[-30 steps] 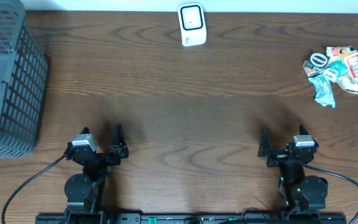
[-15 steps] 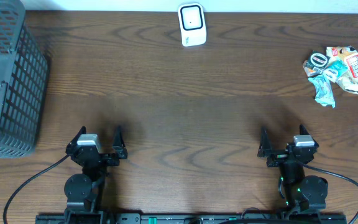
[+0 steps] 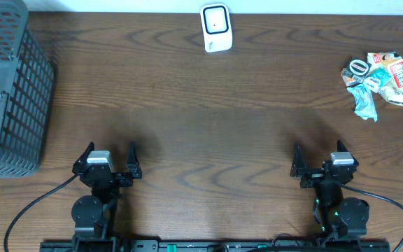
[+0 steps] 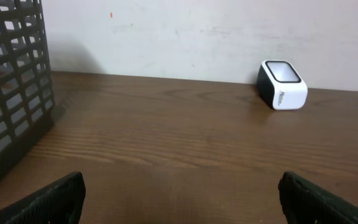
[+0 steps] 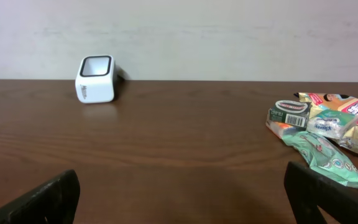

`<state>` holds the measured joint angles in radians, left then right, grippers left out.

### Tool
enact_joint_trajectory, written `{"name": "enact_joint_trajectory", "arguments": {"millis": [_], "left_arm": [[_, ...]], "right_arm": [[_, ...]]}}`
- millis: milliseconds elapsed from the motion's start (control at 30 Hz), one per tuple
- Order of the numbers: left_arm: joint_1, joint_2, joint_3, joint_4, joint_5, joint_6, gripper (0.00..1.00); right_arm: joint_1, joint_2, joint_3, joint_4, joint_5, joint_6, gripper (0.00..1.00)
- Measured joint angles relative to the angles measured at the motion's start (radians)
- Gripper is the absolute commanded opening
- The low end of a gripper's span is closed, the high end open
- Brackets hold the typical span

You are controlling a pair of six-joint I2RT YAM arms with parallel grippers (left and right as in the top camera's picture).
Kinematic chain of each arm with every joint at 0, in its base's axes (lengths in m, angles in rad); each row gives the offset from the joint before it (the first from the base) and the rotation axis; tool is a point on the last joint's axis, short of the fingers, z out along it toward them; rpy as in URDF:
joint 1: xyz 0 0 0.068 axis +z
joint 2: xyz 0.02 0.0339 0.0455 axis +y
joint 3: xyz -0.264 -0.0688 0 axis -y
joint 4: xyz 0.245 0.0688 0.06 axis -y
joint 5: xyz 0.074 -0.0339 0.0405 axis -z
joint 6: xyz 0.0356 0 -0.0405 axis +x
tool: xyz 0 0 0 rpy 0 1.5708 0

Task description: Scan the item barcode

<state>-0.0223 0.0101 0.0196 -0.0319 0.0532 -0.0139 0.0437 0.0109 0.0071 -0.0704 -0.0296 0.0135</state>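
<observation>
The table (image 3: 201, 105) is dark brown wood with a wavy, flowing grain. At its far edge, near the middle, stands the scanner (image 3: 216, 28), a small white box with rounded corners and a pale, dark-rimmed window on its face. A grey plastic basket (image 3: 9, 91) with an open rectangular grid fills the far left corner. The items (image 3: 380, 80) lie in a loose heap at the far right: crinkled, shiny packets in green, orange and white, and a small dark pack (image 5: 289, 116) with a striped label. The left gripper (image 3: 110, 151) and right gripper (image 3: 318, 152) sit at the near edge, well apart, jaws spread wide, holding and touching nothing.
</observation>
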Motion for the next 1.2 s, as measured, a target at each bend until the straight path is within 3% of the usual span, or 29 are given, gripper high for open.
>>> {"name": "enact_joint_trajectory", "arguments": {"millis": [1200], "left_arm": [[-0.021,0.000,0.000,0.000,0.000,0.011,0.98]], "right_arm": [[0.000,0.000,0.000,0.000,0.000,0.000,0.99]]}}
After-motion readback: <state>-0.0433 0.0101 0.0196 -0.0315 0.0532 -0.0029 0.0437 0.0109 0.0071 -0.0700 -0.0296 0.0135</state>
